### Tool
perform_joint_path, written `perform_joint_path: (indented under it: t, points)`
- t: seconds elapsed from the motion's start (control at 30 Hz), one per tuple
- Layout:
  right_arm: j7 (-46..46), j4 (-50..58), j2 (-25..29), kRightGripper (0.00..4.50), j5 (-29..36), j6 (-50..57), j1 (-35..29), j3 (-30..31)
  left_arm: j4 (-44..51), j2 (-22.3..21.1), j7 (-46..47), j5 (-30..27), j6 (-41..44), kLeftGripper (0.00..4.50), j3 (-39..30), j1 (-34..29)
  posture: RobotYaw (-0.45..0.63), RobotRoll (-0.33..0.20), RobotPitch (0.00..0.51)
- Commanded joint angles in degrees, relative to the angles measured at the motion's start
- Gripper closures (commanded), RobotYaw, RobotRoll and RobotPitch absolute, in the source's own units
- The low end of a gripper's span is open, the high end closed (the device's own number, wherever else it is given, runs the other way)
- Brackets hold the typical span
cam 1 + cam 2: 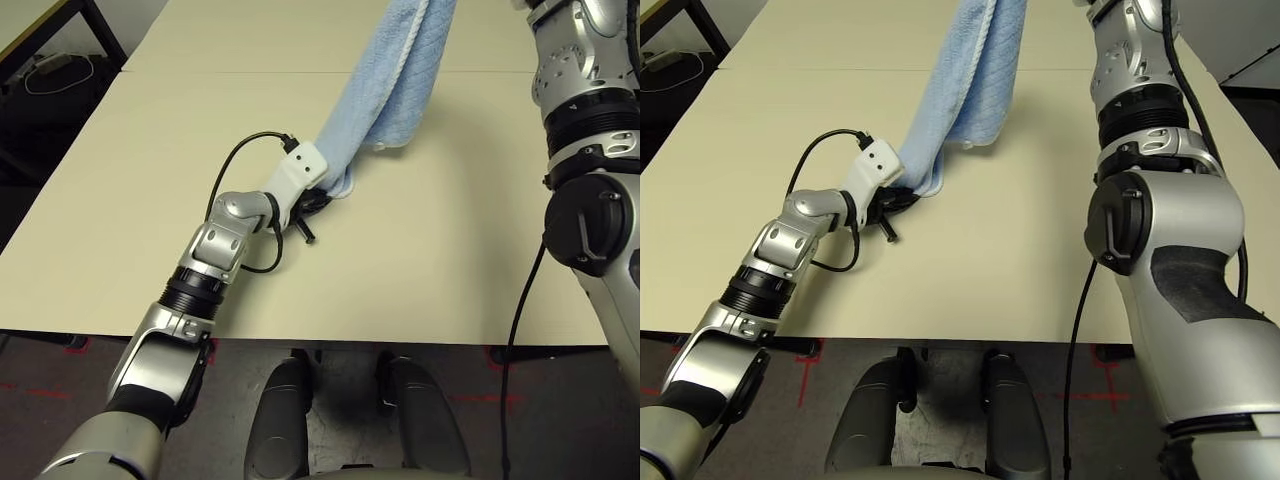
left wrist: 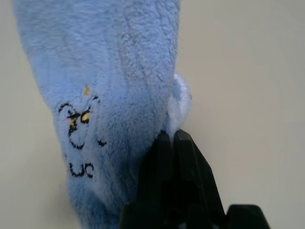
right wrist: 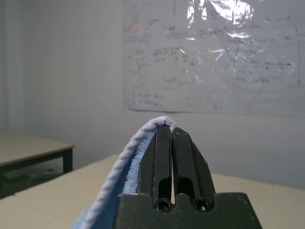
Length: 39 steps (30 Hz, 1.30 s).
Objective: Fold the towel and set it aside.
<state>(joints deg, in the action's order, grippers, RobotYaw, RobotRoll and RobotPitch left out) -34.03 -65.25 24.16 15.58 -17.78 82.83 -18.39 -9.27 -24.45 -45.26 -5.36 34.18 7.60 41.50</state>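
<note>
The table [image 1: 430, 260], a pale beige top w/ a second table butted against its far edge, is the biggest thing in view and is bare apart from the arms and cloth; no containers are seen, so nothing is held in any.

The towel [image 1: 385, 95] is held off the table, strung in a slope betw. the two grippers: top end is carried high out of the head views, lower end drops to just above the tabletop near centre-left. It is bunched lengthwise, white edging visible down one side. Probably held this way so the cloth is stretched and hangs straight before being laid down for a fold — a judgement only.

Left gripper [image 1: 318, 195] is clamped on the towel's lower end, fingers [image 2: 183, 162] pressed together w/ fabric pinched betw. them; the embroidered mark [image 2: 78, 133] is seen just beside the pinch.

Right gripper [image 3: 170, 131] is raised, fingers pressed together on the towel's upper edge, the stitched edging being draped over the tips.
</note>
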Motion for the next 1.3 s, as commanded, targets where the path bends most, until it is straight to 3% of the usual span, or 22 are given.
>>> perform_joint_path:
  t: [0.03,0.17,0.43,0.67,0.83,1.17,1.3]
  points:
    - [-1.5,0.5,1.3,4.5,0.6,-0.1,-3.6,-0.7,5.4,-1.9,-0.1,-4.1,4.5,4.48,-4.5,-1.1,0.0,0.0,0.252]
    - [-4.4,0.4,4.5,4.5,2.2,-0.7,-9.3,-2.7,6.8,-6.4,1.6,-6.6,7.1,4.48,-11.2,0.5,0.01,0.0,0.257]
    - [-9.5,0.3,8.7,4.5,5.1,2.7,-15.5,-5.2,-1.5,-12.3,3.8,-8.4,5.8,4.48,-18.2,4.2,0.01,0.0,0.265]
    - [-8.3,-0.1,8.9,4.5,3.9,2.5,-17.2,-4.3,-0.3,-14.4,-1.2,-10.8,7.8,4.48,-15.4,1.9,0.01,0.0,0.268]
    - [-8.0,-0.9,8.8,4.5,3.3,2.4,-17.1,-3.8,6.4,-15.3,-7.5,-17.3,15.2,4.48,-13.6,-1.9,0.0,0.0,0.269]
    - [-7.7,-0.9,8.2,4.5,2.6,2.3,-16.0,-3.1,5.2,-14.8,-6.8,-19.1,15.7,4.48,-13.1,-1.6,0.0,0.0,0.257]
    - [-7.7,-0.8,8.1,4.5,2.6,2.2,-15.9,-2.9,4.9,-15.3,-7.7,-19.6,16.0,3.34,-12.6,-2.0,0.0,0.0,0.252]
